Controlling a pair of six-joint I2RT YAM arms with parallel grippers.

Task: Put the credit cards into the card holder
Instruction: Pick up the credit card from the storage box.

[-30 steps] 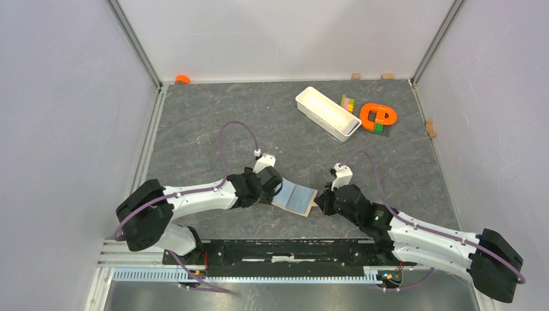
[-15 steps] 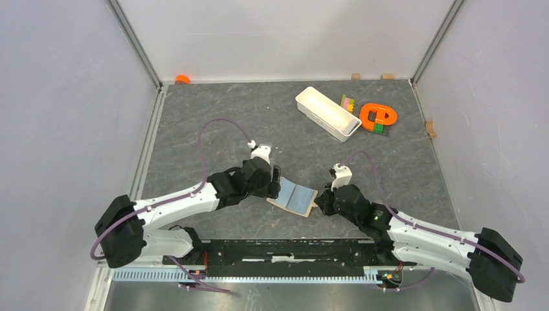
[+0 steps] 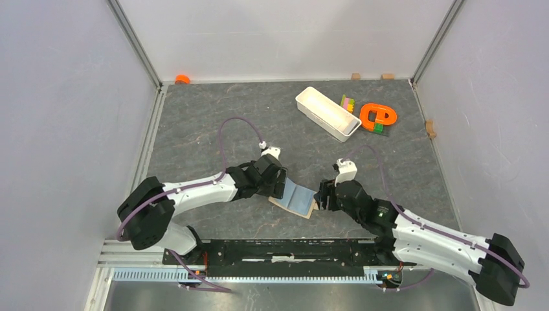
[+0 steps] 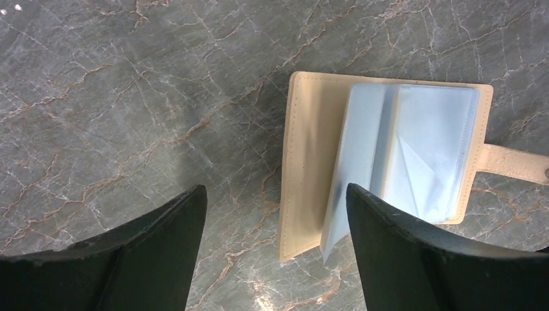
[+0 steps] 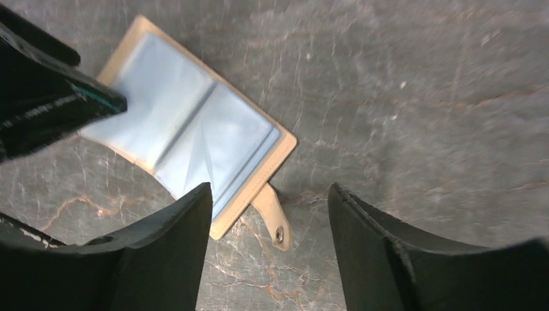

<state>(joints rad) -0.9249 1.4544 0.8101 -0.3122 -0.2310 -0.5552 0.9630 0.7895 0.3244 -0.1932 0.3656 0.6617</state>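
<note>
The small tan card holder (image 3: 296, 196) lies open on the grey stone-look table (image 3: 207, 123), near the front, between the two arms. Its cover is soft and tan with a row of little stitches round the edge. Inside are thin, shiny, see-through pockets that look pale blue (image 4: 414, 149). They are flat rectangles, and one has a slanted crease. One pocket sheet (image 4: 356, 162) stands up a little from the cover.

In the top view the open holder's long side runs on a slant from upper left to lower right. Its little tan snap tab (image 5: 272, 217) sticks out toward the right arm.

The left gripper (image 3: 280, 184) is at the holder's left end, with its black fingers wide apart and nothing between them. The right gripper (image 5: 268, 194) hangs over the tab end. Its fingers are wide apart too, and it holds nothing.

The table has thin brown cracks like marble.
</note>
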